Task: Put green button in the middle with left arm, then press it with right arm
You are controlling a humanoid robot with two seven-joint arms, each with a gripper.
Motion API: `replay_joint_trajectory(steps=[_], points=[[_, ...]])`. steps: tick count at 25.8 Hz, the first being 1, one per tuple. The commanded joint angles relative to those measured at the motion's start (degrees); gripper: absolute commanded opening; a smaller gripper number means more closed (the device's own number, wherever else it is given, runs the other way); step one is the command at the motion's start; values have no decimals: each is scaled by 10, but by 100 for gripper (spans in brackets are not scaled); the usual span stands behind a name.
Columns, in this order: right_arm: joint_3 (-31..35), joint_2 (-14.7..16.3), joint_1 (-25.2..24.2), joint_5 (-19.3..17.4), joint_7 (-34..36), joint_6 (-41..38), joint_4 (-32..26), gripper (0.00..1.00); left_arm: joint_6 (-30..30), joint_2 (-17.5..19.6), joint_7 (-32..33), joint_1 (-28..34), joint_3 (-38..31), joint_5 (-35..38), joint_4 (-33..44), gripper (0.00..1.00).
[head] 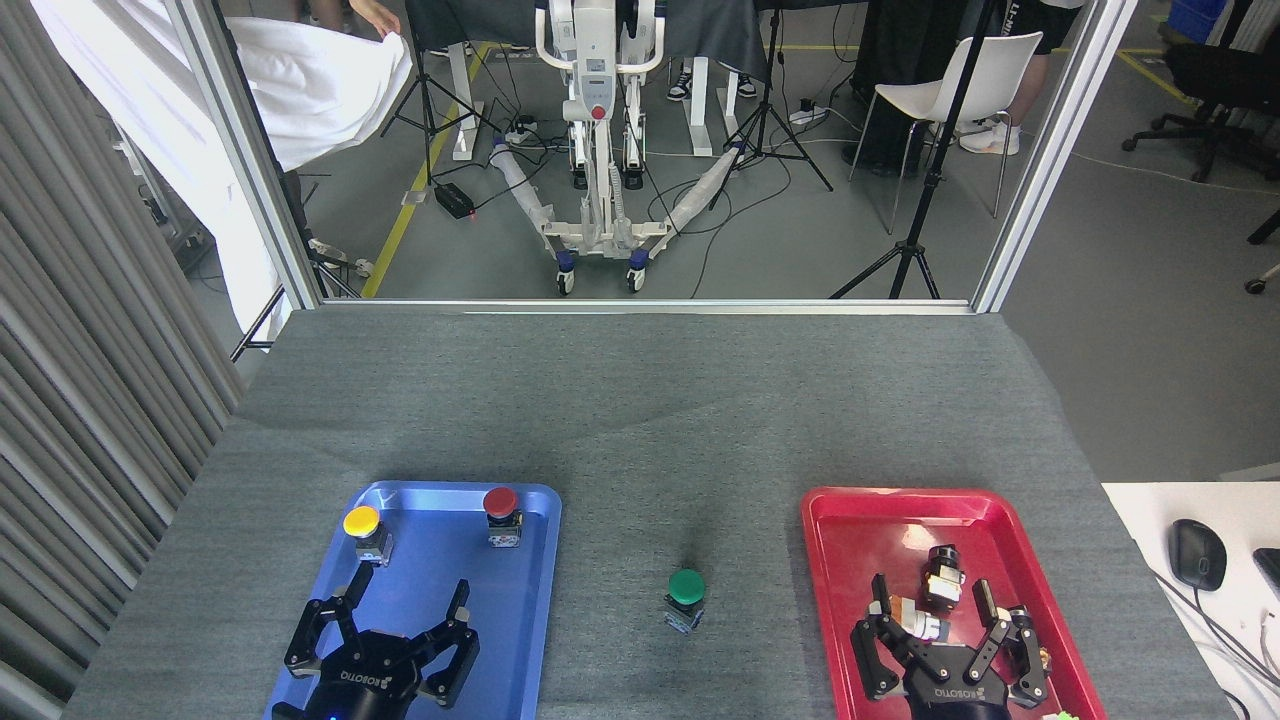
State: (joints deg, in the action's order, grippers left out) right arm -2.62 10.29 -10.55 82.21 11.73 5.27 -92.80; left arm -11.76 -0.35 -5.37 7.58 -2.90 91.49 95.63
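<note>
The green button stands upright on the bare grey fabric of the middle, between the two trays, with nothing touching it. My left gripper is open over the near part of the blue tray, well to the left of the button and holding nothing. Over the near part of the red tray my right gripper is also open, to the right of the button. Small parts lie on the tray between its fingers, not gripped.
A yellow button and a red button stand at the far end of the blue tray. Small black and silver parts lie in the red tray. A computer mouse lies on a white desk at right.
</note>
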Motion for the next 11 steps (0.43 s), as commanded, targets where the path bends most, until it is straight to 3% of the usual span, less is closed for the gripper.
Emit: replay_joint_trajectory(steps=[1, 11], points=[[-2, -4, -7, -2, 0, 1, 2, 100, 0, 0, 0, 1, 0, 0, 0, 100], [-1, -4, -17, -3, 0, 1, -2, 100, 0, 1, 0, 8, 1, 0, -2, 100]])
